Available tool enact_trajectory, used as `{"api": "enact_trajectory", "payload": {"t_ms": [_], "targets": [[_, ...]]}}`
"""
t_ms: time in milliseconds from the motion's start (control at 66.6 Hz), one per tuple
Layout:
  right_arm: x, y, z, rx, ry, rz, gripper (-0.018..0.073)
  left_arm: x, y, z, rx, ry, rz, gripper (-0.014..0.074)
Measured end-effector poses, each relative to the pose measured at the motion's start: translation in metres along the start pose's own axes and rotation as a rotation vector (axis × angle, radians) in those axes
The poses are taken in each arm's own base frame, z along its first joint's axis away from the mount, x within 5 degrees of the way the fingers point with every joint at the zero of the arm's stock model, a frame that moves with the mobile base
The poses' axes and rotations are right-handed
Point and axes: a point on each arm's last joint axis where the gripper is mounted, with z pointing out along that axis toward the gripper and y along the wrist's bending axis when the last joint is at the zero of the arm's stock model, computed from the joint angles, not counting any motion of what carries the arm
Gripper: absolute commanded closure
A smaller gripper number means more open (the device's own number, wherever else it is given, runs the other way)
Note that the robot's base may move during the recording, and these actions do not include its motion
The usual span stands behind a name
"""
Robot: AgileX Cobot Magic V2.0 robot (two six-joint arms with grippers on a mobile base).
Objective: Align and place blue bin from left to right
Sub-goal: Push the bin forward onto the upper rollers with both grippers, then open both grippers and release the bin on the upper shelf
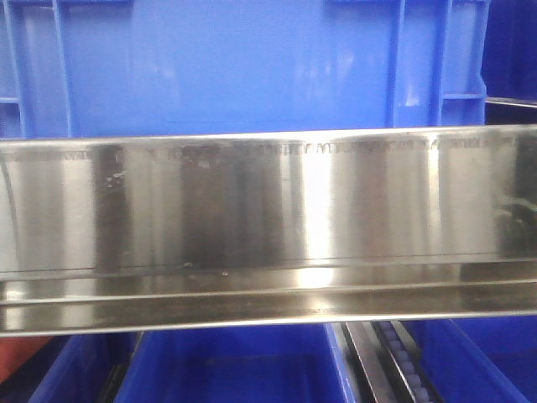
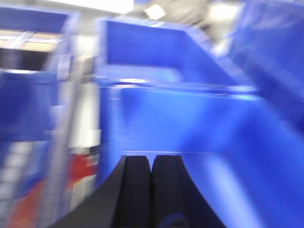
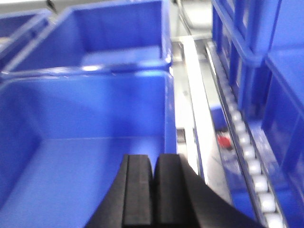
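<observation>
In the front-facing view we see the blue bin filling the top of the frame, its smooth centre panel flanked by vertical ribs; it stands just behind a wide polished steel rail that crosses the picture from edge to edge; below the rail sit smaller blue tubs and a roller track.

In the left wrist view, which is blurred, we see the left gripper with its two black fingers pressed together and nothing between them; it hangs over the open inside of a blue tub.

In the right wrist view we see the right gripper, its fingers nearly touching and empty, above another open blue tub; white rollers run alongside to the right.
</observation>
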Motion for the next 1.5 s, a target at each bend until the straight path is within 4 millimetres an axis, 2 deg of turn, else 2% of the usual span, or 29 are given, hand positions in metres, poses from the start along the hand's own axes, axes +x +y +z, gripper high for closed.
{"api": "enact_trajectory", "payload": {"t_ms": [135,315,451,751,976,1231,1502], "targets": [[0.011,-0.009,-0.023,-0.052,-0.067,-0.042,0.0640,0.017,0.002,-0.014,0.089,-0.059,-0.016,0.0707],[0.041,-0.022,-0.049,-0.131,-0.154,-0.134,0.0640,0.043,0.008,-0.036,0.205,-0.173,-0.009,0.0707],[0.064,-0.029,-0.060,-0.183,-0.215,-0.200,0.0640,0.063,0.011,-0.046,0.268,-0.228,0.004,0.0707],[0.118,-0.051,-0.084,-0.222,-0.251,-0.266,0.0640,0.119,0.030,-0.070,0.311,-0.240,0.043,0.0707],[0.145,-0.066,-0.107,-0.250,-0.325,-0.286,0.0640,0.149,0.045,-0.095,0.311,-0.257,0.063,0.0707],[0.148,-0.075,-0.130,-0.271,-0.422,-0.269,0.0640,0.150,0.052,-0.120,0.332,-0.345,0.057,0.0707],[0.147,-0.075,-0.135,-0.279,-0.450,-0.267,0.0640,0.150,0.052,-0.122,0.334,-0.356,0.058,0.0707]]}}
